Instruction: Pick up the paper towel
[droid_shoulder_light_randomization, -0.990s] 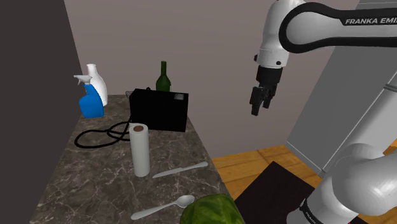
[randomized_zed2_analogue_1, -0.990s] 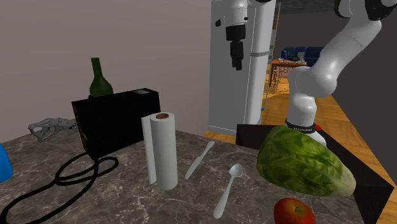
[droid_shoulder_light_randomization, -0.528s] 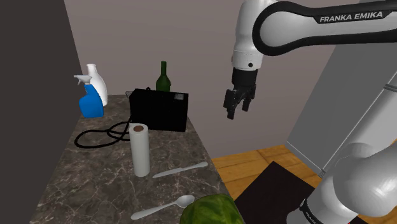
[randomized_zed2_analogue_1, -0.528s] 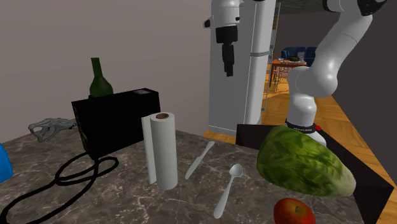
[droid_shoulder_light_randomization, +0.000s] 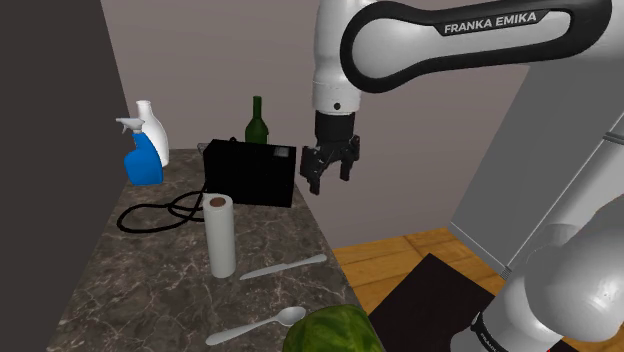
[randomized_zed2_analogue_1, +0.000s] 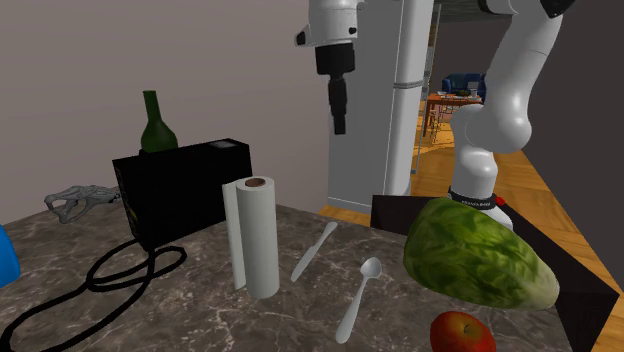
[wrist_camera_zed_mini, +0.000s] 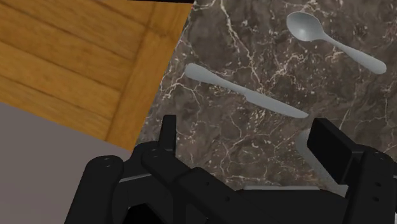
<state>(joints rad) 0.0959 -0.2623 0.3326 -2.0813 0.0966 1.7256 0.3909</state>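
The dark marble tabletop (droid_shoulder_light_randomization: 150, 270) has a black box (droid_shoulder_light_randomization: 250, 172) on it. In front of the box stands the tall white paper towel roll (droid_shoulder_light_randomization: 220, 236), upright. The black hand (droid_shoulder_light_randomization: 331, 178) hangs high in the air, open and empty, well apart from the roll. This looks like the reaching step. Next it should go down, put a finger on each side of the roll, then squeeze.

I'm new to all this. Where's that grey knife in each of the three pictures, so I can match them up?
Shoulder view: the knife lies on the counter, just right of the paper towel roll.
Second exterior view: the knife lies between the paper towel roll and the spoon.
Wrist view: the knife lies beyond the open fingers, beside the spoon.
Shared landmark: the spoon, next to the knife everywhere.
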